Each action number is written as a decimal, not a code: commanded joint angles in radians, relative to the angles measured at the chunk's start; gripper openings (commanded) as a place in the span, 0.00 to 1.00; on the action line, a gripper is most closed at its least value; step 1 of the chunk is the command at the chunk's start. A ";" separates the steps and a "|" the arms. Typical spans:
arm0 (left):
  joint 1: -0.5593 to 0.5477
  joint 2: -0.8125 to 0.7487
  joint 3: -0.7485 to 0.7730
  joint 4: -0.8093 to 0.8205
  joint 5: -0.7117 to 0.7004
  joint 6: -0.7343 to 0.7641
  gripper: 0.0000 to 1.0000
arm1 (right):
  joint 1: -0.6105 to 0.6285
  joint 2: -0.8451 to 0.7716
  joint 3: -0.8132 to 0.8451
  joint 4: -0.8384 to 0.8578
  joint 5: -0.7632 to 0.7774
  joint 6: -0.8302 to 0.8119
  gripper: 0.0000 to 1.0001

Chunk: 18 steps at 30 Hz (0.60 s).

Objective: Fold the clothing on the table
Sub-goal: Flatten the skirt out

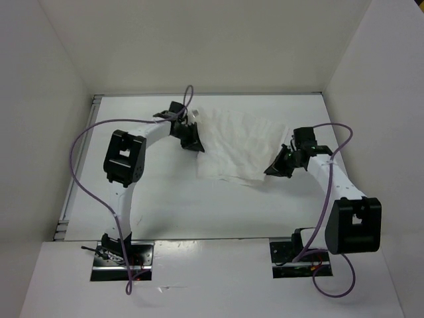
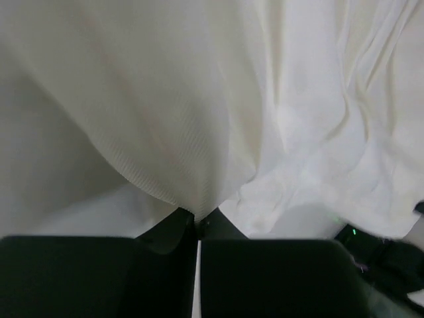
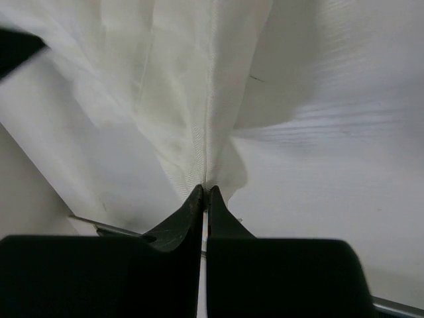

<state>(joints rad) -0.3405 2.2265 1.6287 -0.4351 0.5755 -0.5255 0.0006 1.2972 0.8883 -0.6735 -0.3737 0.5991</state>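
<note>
The clothing (image 1: 238, 146) lies a little above and right of centre in the top view, a thin, white, wrinkled sheet spread on the tabletop (image 1: 199, 205). Its lower edge runs across the middle of the frame. Its left edge meets the left end effector (image 1: 193, 140) and its lower right corner meets the right end effector (image 1: 278, 165). From above, both black heads read as single dark shapes, so the grip is hard to judge there.

The wrist views show it clearly. In the left wrist view the clothing (image 2: 199, 99) fills the upper frame and gathers down to a point at bottom centre. There the left end effector (image 2: 199, 222) has its two fingers pressed together on a pinch of fabric. In the right wrist view the clothing (image 3: 179, 86) hangs in folds from the upper left and narrows along what looks like a stitched seam. It runs into the right end effector (image 3: 204, 195), whose fingers are likewise clamped tight on the cloth.

In the top view, the left arm (image 1: 122, 159) and the right arm (image 1: 351, 225) each bend inward from a base at the bottom of the frame. One purple cable (image 1: 72, 159) loops beside the left arm and another (image 1: 323, 211) runs along the right. White walls (image 1: 40, 99) enclose the tabletop on the left, top and right of the frame, and a metal rail (image 1: 66, 215) lines its left edge.
</note>
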 commanded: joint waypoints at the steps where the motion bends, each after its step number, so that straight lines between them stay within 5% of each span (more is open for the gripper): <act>1: 0.139 -0.011 0.155 -0.073 -0.111 0.073 0.00 | 0.082 0.045 -0.028 0.072 0.018 0.065 0.00; 6: 0.222 -0.044 0.174 -0.082 -0.077 0.073 0.01 | 0.118 0.119 -0.028 0.091 0.059 0.088 0.00; 8: 0.222 -0.074 0.105 -0.051 -0.034 0.073 0.17 | 0.143 0.131 -0.028 0.081 0.102 0.088 0.00; 9: 0.222 -0.091 0.071 -0.036 0.015 0.073 0.49 | 0.144 0.145 -0.028 0.081 0.111 0.088 0.00; 11: 0.222 -0.154 -0.027 -0.010 0.030 0.082 0.61 | 0.171 0.175 -0.028 0.071 0.140 0.088 0.00; 14: 0.199 -0.226 -0.107 -0.028 0.030 0.111 0.71 | 0.217 0.229 -0.018 0.062 0.206 0.110 0.00; 18: 0.170 -0.301 -0.228 -0.042 0.046 0.133 0.72 | 0.230 0.287 0.027 0.071 0.228 0.110 0.00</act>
<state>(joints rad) -0.1463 2.0205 1.4467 -0.4805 0.5842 -0.4397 0.2142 1.5627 0.8696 -0.5812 -0.2127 0.6983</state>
